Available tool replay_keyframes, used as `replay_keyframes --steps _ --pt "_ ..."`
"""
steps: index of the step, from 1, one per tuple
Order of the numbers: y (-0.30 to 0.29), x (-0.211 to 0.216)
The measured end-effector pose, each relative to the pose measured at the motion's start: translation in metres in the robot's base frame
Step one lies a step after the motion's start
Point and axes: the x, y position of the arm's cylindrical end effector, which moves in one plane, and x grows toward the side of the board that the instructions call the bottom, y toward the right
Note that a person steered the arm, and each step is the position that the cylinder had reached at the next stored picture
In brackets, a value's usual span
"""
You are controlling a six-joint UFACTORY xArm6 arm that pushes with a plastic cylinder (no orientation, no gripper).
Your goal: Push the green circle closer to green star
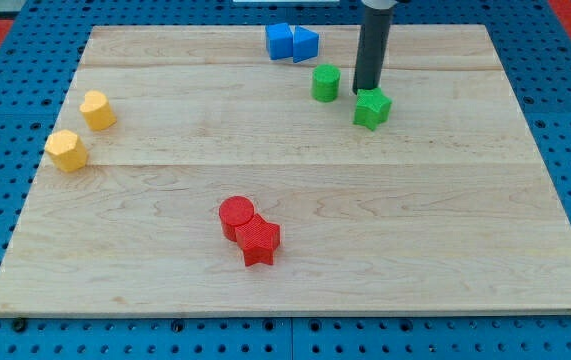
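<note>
The green circle (326,82) stands near the view's top, right of centre. The green star (371,108) lies just to its lower right, a short gap apart. My tip (365,92) comes down at the star's upper edge, touching or nearly touching it, and a little to the right of the green circle. The dark rod rises from there out of the view's top.
Two blue blocks (292,42) sit together at the top, left of the rod. Two yellow blocks (97,109) (67,150) lie at the left. A red circle (235,215) and red star (259,240) touch at bottom centre. The wooden board (465,250) lies on a blue perforated base.
</note>
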Motion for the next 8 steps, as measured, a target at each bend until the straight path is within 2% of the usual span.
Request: replay_keyframes --steps 1,2,3,4,5,6,7,8 --pt "-0.031 0.008" --pt "-0.003 0.054" --pt "0.066 0.061" --pt "0.018 0.022" --pt "0.046 -0.051" --pt "-0.016 -0.06" --pt "-0.076 -0.019" --pt "-0.094 -0.025"
